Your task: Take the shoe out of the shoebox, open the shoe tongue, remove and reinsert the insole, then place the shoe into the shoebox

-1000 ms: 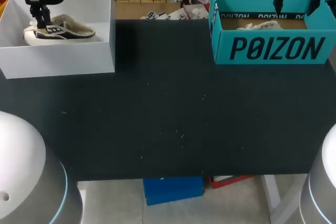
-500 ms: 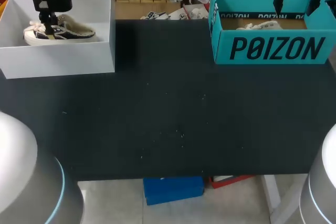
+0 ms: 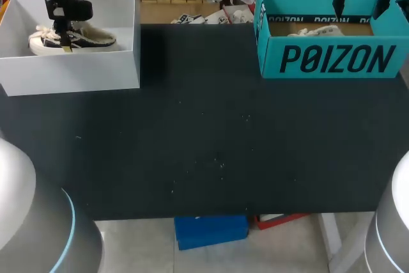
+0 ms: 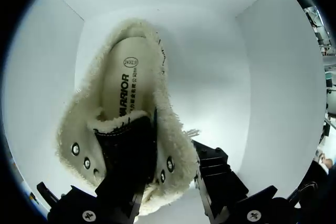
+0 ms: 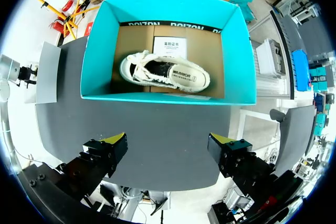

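Head view: inside the white shoebox (image 3: 70, 71) the left tool (image 3: 64, 38) has sunk lower and slid a little along the shoe (image 3: 86, 39) toward its middle, while the shoe itself lies on the box floor just as it did. Left wrist view has that tool's fingers spread, one over the dark tongue (image 4: 128, 140) and one outside the fleecy flank, so I judge the lifting-out grasp is lined up but not yet closed. Across the desk (image 3: 204, 145), well right of the white shoebox, the right tool (image 3: 362, 4) has not moved and hangs spread wide above the teal shoebox (image 3: 332, 59) holding a second shoe (image 3: 314, 31).
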Tool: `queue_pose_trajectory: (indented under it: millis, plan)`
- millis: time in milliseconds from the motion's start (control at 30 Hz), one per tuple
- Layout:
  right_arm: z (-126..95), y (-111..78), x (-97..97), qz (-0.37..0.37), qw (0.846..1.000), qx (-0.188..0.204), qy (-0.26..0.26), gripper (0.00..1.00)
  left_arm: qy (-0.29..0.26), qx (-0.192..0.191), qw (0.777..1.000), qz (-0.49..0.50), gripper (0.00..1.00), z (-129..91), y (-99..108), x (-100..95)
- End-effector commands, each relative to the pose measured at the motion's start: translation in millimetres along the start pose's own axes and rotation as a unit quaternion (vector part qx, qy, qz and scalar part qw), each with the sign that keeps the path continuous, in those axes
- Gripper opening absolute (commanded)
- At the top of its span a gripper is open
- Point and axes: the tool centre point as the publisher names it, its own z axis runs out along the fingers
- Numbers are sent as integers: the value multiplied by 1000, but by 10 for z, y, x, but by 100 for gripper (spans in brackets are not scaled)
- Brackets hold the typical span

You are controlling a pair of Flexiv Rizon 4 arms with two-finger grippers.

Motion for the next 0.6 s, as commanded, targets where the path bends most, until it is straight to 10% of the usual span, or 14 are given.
queue_pose_trajectory:
  millis: [33, 67, 600]
  plan:
    - [-1, 0, -1, 0, 1000, 0, 0, 100, 9, -2, 1000, -3, 14, 73, -5, -111]
    - [-1, 0, -1, 0, 1000, 0, 0, 100, 9, -2, 1000, -3, 0, 83, -8, -116]
    - [-1, 0, -1, 0, 1000, 0, 0, 100, -33, -1, 999, -30, 0, -531, 13, -19]
